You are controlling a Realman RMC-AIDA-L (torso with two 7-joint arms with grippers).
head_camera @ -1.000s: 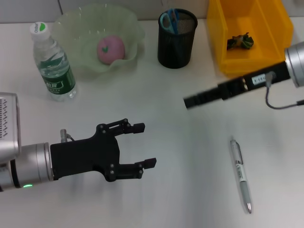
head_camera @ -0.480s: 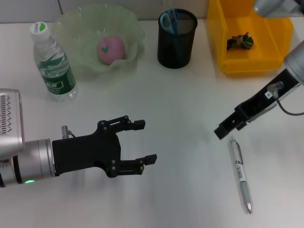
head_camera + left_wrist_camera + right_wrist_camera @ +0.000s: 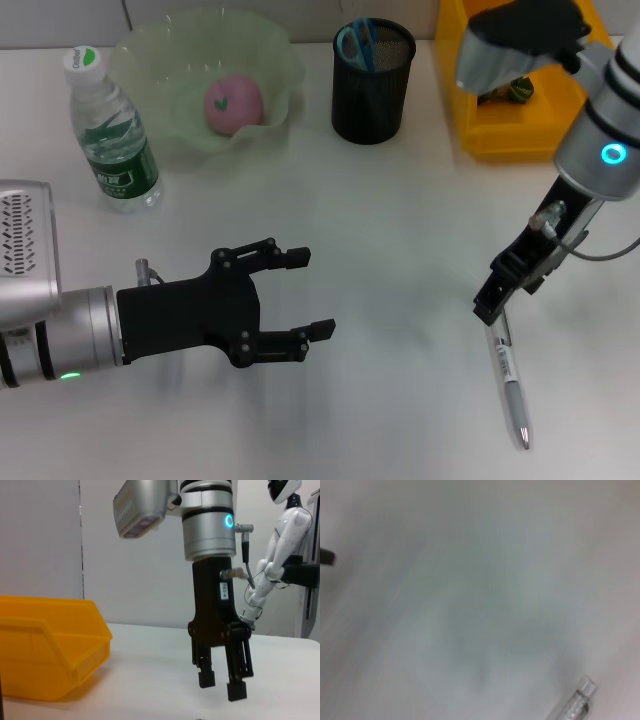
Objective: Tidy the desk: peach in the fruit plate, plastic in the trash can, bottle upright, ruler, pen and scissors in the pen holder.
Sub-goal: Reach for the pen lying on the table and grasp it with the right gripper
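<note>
The pen (image 3: 508, 375) lies on the white desk (image 3: 400, 200) at the right; its end also shows in the right wrist view (image 3: 580, 702). My right gripper (image 3: 490, 305) points down just over the pen's far end. In the left wrist view the right gripper (image 3: 221, 685) has a wide gap between its fingers and holds nothing. My left gripper (image 3: 315, 292) hovers open and empty over the desk's middle left. The peach (image 3: 233, 102) sits in the fruit plate (image 3: 140, 50). The bottle (image 3: 112, 135) stands upright. The scissors (image 3: 355, 42) stand in the pen holder (image 3: 372, 90). I cannot make out the ruler.
The yellow trash can (image 3: 530, 125) stands at the back right with a dark crumpled piece of plastic (image 3: 505, 88) in it; its side shows in the left wrist view (image 3: 50, 650). Bare desk lies between the two grippers.
My right arm has swung from in front of the trash can toward me and turned downward, ending over the pen's far end. The left gripper has drifted slightly right.
</note>
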